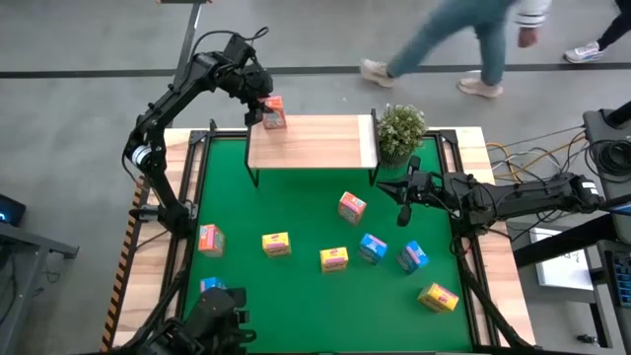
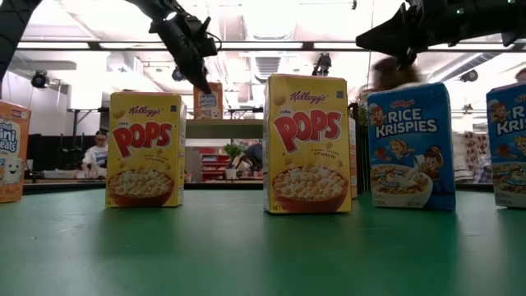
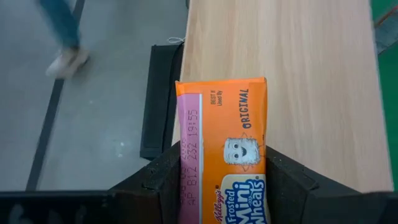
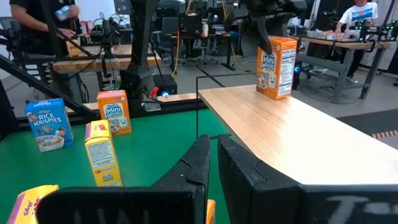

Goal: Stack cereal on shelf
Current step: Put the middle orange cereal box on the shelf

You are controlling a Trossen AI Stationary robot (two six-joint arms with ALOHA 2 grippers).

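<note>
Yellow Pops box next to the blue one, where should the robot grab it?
Probably near its top, coming straight down from above. The yellow Pops box stands upright with open mat around it, and it is thin front to back, so fingers would fit over its two wide faces. The left gripper holds the orange box in a similar way.

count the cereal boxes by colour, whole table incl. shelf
orange-pink boxes: 3, one on the shelf at, two on the mat at and
yellow boxes: 3, all on the mat, at and
blue boxes: 3, all on the mat, at and
total: 9
</note>
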